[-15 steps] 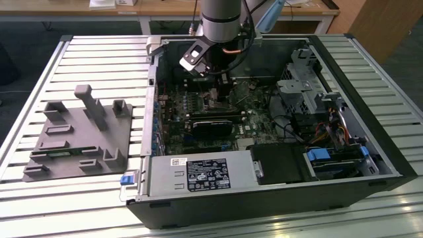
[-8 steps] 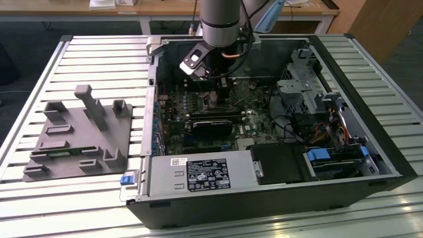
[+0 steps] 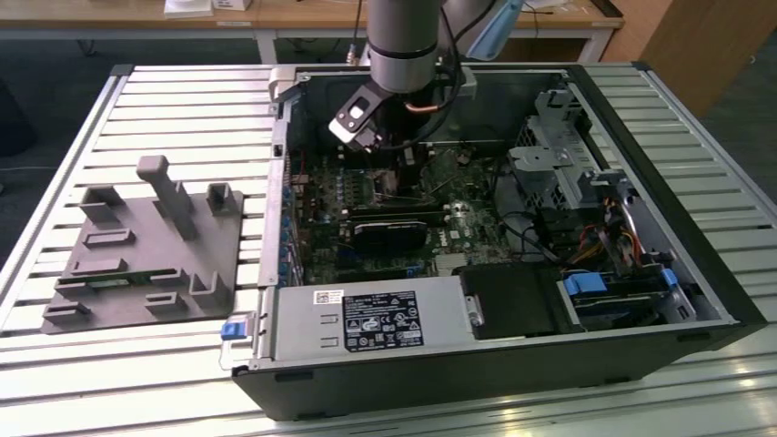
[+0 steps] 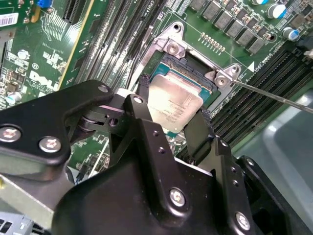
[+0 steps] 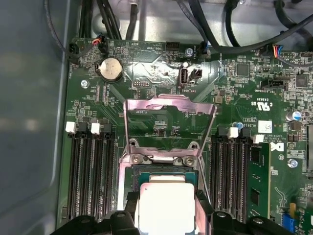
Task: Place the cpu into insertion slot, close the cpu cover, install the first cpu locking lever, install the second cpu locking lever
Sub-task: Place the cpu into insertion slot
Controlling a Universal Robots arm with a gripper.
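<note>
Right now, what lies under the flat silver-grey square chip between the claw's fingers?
The square black socket, edged by green circuit board. The silver-grey square chip hides its centre.

Memory slots [image 5: 90,171] either side of insertion slot [image 5: 146,172]

A slatted metal desk [image 3: 182,109] fills the foreground, with a wooden-topped desk [image 3: 97,13] on white legs, dark floor [image 3: 146,50] and a brown cabinet [image 3: 692,32] behind.

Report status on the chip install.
Gripper shut on chip. Chip right over socket, seating not clear. Cover flipped up, clear of socket.
</note>
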